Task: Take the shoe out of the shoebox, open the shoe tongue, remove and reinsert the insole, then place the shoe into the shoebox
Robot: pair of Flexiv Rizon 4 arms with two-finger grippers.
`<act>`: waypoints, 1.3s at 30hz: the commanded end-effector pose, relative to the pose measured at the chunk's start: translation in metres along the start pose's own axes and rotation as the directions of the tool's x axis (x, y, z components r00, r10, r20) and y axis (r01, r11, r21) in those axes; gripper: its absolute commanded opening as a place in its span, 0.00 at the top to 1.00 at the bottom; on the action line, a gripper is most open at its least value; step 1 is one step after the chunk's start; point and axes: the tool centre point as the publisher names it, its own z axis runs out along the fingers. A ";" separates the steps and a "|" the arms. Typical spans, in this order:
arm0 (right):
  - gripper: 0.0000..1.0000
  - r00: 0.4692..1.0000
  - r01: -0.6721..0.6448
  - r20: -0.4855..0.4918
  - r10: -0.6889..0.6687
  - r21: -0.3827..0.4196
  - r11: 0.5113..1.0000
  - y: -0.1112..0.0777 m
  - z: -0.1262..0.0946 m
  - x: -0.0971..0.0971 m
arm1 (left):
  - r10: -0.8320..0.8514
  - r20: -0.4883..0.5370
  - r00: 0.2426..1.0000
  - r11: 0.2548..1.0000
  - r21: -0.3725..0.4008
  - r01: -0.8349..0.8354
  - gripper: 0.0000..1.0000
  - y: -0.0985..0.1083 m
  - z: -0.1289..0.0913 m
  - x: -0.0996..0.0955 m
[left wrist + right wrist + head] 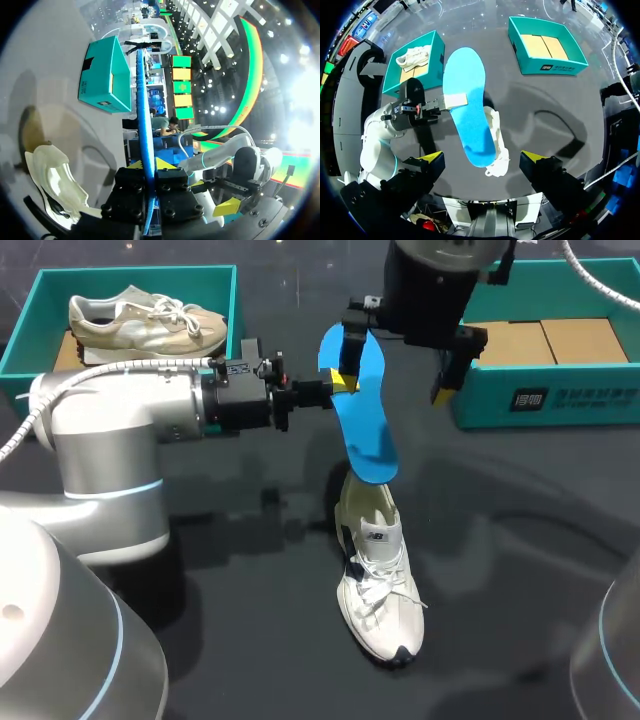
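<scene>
My left gripper [342,386] is shut on a blue insole [365,425], gripping one long edge and holding it in the air. The insole's lower end hangs over the heel opening of a white shoe [378,590] that lies on the dark table. In the left wrist view the insole [142,115] runs edge-on between the fingers, with the shoe [55,180] beside it. My right gripper [397,375] hovers above the insole, open wide and holding nothing. Looking down from the right gripper [482,159], the insole [467,110], the shoe [498,145] and the left gripper [445,102] all show below.
A teal shoebox [30,330] at the back left holds a second, beige shoe [150,322]. Another teal shoebox [545,400] stands at the back right with only a cardboard floor showing. Bare table lies in front of and to the right of the white shoe.
</scene>
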 end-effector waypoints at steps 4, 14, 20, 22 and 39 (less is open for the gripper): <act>0.00 1.000 0.000 -0.022 0.000 0.001 1.000 0.001 0.002 -0.004 | 0.000 -0.001 1.000 1.000 0.001 0.000 1.00 0.001 0.001 -0.001; 0.00 1.000 0.000 -0.022 0.000 0.001 1.000 0.001 0.002 -0.004 | 0.000 -0.001 1.000 1.000 0.001 0.000 1.00 0.001 0.001 -0.001; 0.00 0.994 0.007 -0.107 -0.004 0.024 1.000 0.000 0.004 -0.012 | 0.000 -0.001 1.000 1.000 0.001 0.000 1.00 0.001 0.001 -0.001; 0.00 0.989 0.001 -0.151 0.004 0.031 1.000 0.000 0.005 -0.018 | 0.000 -0.001 1.000 1.000 0.001 0.000 1.00 0.001 0.001 -0.001; 0.00 0.919 -0.053 -0.391 0.054 0.015 0.999 0.001 0.010 -0.037 | 0.000 -0.001 1.000 1.000 0.001 0.000 1.00 0.001 0.001 -0.001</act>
